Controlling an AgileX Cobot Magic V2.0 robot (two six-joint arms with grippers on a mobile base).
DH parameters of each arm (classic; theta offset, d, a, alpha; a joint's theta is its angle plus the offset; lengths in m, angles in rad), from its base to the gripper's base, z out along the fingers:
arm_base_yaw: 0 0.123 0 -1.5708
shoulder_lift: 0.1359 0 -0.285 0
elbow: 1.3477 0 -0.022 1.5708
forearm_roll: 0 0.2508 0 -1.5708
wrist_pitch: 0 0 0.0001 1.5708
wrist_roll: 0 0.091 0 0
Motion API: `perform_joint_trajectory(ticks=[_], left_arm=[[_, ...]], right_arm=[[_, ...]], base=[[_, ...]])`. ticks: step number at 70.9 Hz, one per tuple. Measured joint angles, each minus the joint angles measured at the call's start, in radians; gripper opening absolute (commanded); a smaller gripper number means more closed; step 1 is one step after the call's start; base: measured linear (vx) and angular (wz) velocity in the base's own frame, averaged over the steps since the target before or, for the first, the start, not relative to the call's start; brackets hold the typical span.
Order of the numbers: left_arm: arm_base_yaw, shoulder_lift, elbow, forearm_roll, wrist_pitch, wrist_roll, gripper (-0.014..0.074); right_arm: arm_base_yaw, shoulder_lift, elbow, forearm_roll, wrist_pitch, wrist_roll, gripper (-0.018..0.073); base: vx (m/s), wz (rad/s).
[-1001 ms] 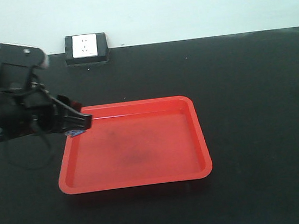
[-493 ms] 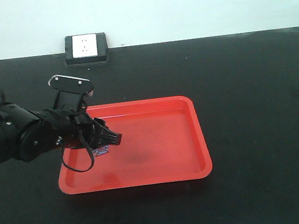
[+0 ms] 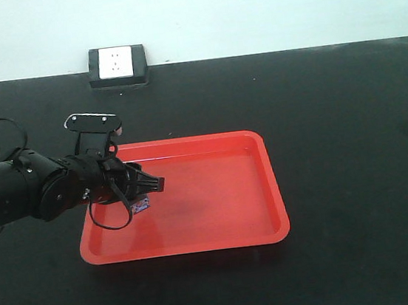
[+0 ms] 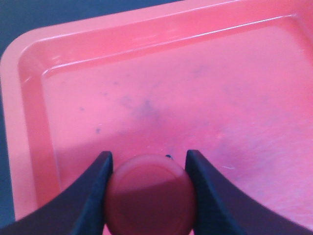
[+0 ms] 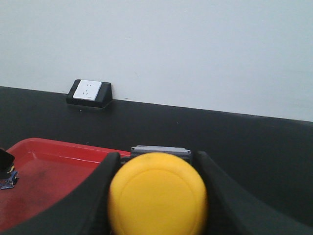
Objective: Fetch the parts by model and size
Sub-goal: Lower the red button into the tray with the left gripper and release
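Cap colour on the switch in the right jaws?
The cap is yellow; right wrist view shows it best.

the left gripper, gripping the red-capped switch, blocks the left side of the tray; its middle and right floor lie open inside a low rim. the socket box stands well behind, on the table.

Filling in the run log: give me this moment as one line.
left pincer: shut on red-capped switch, over red tray | right pincer: shut on yellow-capped switch, outside tray | tray: no loose parts
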State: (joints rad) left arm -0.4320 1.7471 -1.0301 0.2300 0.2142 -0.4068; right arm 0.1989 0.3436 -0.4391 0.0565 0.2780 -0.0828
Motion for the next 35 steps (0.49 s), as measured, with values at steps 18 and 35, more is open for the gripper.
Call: perform_joint_trajectory(ticks=[18, 35], left_arm=[[0.003, 0.017, 0.0, 0.014, -0.008, -0.005, 0.0145], [0.003, 0.017, 0.0, 0.075, -0.008, -0.005, 0.0316]], right_arm=[[0.0, 0.0, 0.0, 0.0, 0.0, 0.0, -0.001], [0.0, 0.0, 0.0, 0.0, 0.0, 0.0, -0.001]], base=[[0.0, 0.0], [0.0, 0.0]])
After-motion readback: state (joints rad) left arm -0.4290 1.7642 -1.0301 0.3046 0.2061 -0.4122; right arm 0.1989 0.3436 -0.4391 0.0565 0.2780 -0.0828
